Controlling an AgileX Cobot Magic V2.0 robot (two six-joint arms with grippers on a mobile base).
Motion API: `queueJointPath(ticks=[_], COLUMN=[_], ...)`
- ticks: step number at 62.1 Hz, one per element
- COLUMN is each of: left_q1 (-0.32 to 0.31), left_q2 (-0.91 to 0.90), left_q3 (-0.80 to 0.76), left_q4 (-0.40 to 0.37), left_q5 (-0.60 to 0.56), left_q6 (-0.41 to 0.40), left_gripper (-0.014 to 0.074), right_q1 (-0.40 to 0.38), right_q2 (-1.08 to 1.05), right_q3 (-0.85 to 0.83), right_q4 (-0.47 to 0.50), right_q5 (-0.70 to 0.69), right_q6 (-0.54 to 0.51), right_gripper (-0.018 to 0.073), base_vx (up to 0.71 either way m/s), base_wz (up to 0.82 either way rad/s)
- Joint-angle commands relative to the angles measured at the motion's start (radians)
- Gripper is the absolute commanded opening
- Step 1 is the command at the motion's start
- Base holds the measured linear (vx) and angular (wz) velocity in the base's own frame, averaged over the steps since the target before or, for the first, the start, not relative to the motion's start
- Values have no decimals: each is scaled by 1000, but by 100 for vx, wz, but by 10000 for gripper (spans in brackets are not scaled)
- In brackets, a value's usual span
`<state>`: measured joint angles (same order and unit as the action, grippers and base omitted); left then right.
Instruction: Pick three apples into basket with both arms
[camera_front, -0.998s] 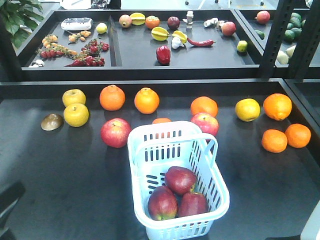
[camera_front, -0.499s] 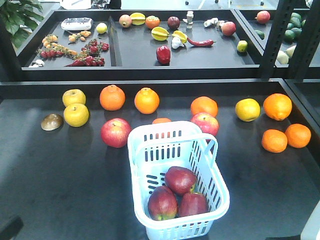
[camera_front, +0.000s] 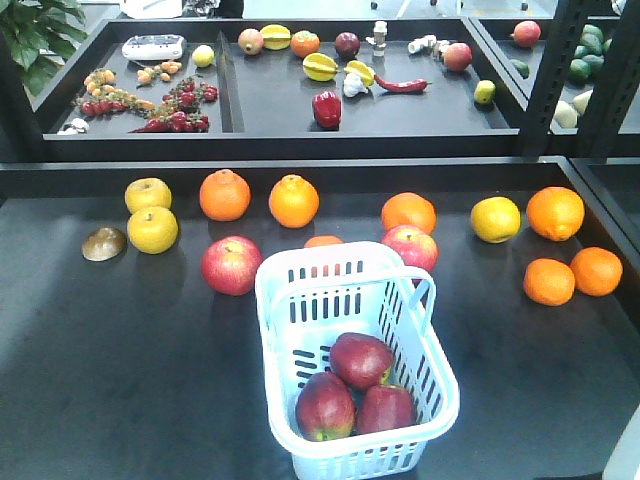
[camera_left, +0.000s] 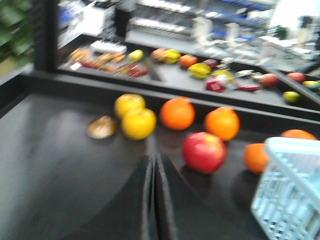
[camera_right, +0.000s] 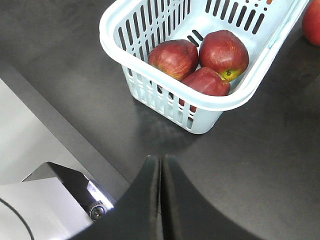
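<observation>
My left pincer (camera_left: 153, 200) and right pincer (camera_right: 161, 197) are both pressed together, empty. The three apples (camera_right: 200, 62) lie bunched in the basket (camera_right: 170, 107) just ahead of my right pincer, so I judge the picking finished.

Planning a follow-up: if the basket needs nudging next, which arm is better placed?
Probably right: its shut gripper points at the basket close ahead; the left gripper, also shut, sees it off to one side.
</observation>
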<state>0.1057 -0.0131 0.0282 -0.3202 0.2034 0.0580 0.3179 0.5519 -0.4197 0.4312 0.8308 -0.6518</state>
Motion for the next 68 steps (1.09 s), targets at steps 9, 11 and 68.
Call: queueJointPath(ticks=[9,11,68], left_q1=[66,66,-61], left_q2=[-14,-14,-14], left_q3=[-24,-24,-24], left_q4=[68,97,255], left_q5=[-14,-14,-159], left_q6=[-99,-99,-58], left_gripper=[-6,-6,-6], right_q1=[-2,-2,-2], right_q2=[1,1,1], right_q3=[-26,-26,-26], right_q4=[22,22,22], right_q5=[-22,-22,-22], right_q6=[-6,-6,-6], right_gripper=[-9,-9,-9], base_vx=[0,0,0], base_wz=[0,0,0])
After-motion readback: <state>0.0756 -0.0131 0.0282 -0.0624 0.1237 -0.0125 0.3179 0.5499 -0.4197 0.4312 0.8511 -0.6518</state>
